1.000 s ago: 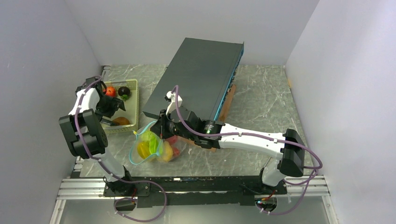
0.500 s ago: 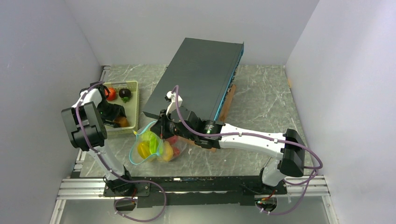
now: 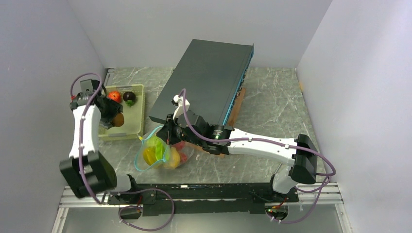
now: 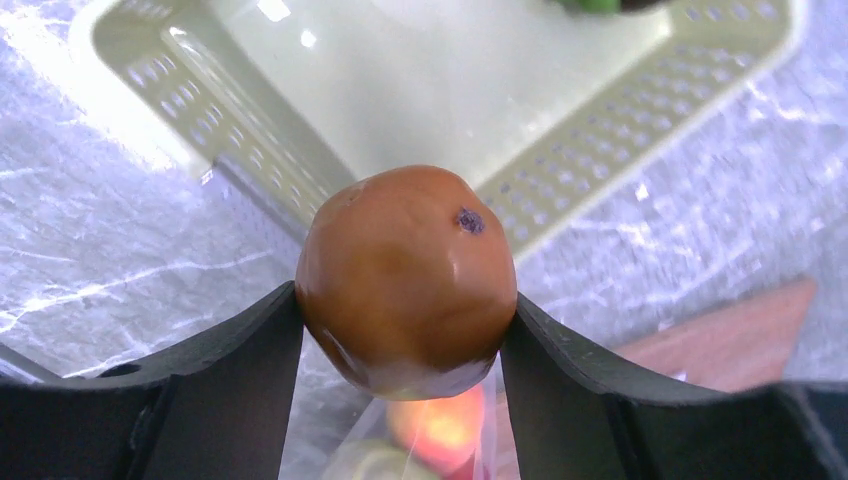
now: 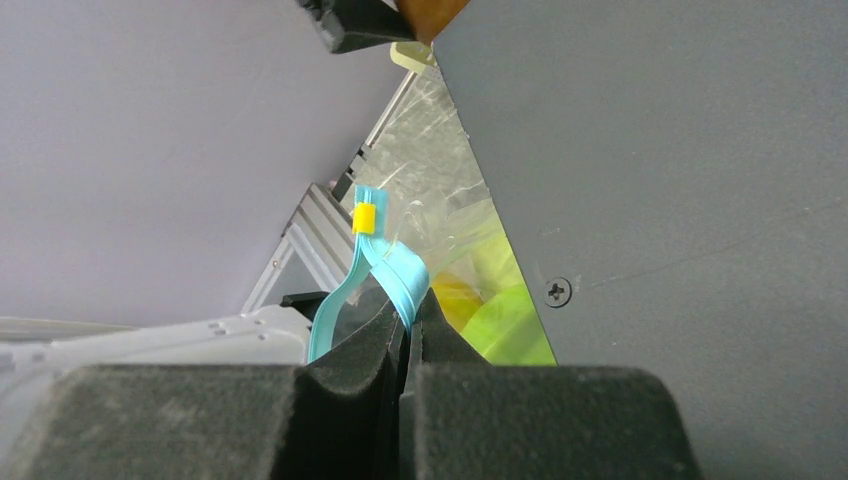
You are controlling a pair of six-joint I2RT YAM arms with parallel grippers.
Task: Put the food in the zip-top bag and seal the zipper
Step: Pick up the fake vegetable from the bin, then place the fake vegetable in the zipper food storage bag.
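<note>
Tabletop (image 3: pixel 272 97): grey, marble-patterned surface.
Far edge, middle: large dark slab (image 3: pixel 209 77) with a blue right side, lying slantwise, its near-left corner reaching towards the centre.
Beside the slab: brown wooden board (image 3: pixel 239 108) showing along its right side.
Left edge, towards the far-left corner: pale yellow-green slotted basket (image 3: pixel 141 109).
Near edge, left of centre: clear zip-top bag (image 3: pixel 180 156), just beside the basket's near-right corner.

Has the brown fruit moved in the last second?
Yes. The left gripper has lifted the brown fruit off the basket's near-right corner, toward its middle.
</note>
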